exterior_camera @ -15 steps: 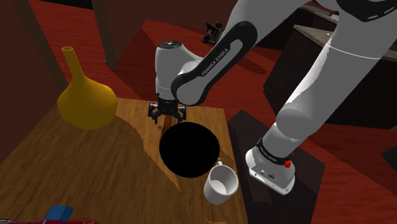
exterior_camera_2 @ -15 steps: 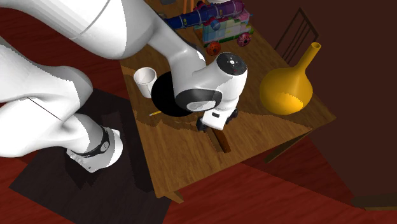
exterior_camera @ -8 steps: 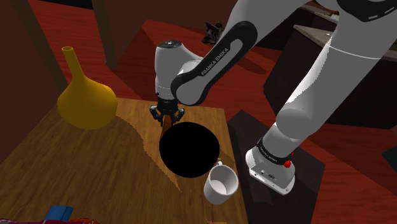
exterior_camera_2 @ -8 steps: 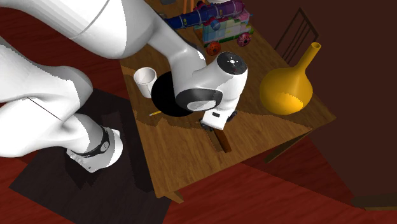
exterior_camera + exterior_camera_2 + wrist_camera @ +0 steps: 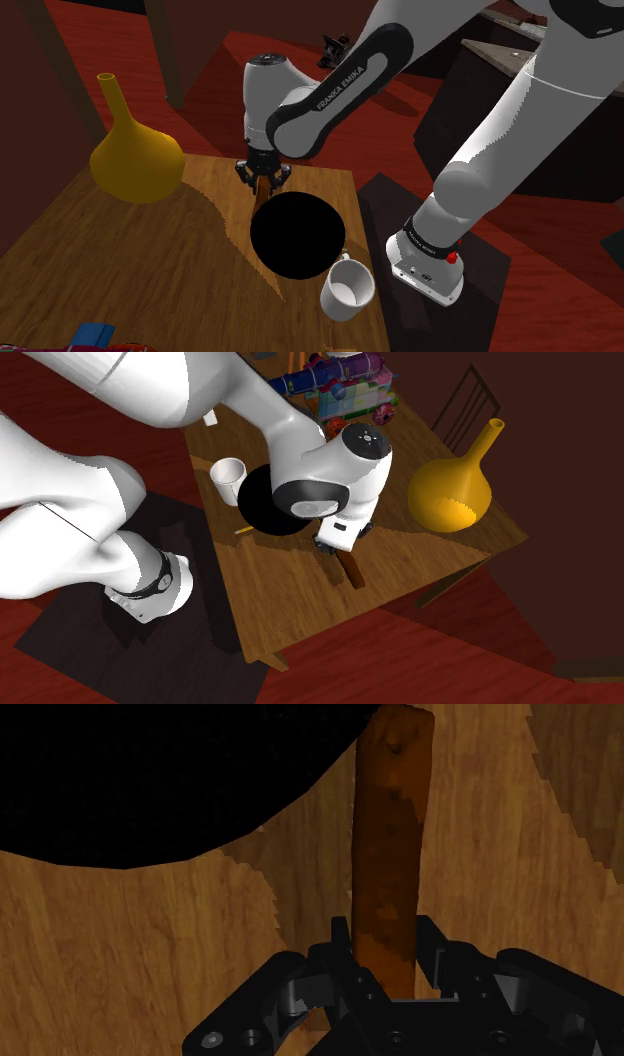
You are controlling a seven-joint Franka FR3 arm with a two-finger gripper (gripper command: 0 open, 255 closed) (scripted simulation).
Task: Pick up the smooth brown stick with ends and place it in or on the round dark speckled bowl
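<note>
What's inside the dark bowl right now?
Nothing shows inside the bowl; its interior is flat black, so anything dark there would be hidden. The stick is outside it, clasped between the fingers.

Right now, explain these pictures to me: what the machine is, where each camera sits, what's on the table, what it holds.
It is one white robot arm with a black two-finger gripper. The shoulder view looks down from beside its base; the second exterior view looks down from the opposite side; the wrist view looks along the gripper. On the wooden table stand a black bowl, a white cup, a yellow flask and a colourful toy. The gripper is shut on a brown stick, next to the bowl.
</note>
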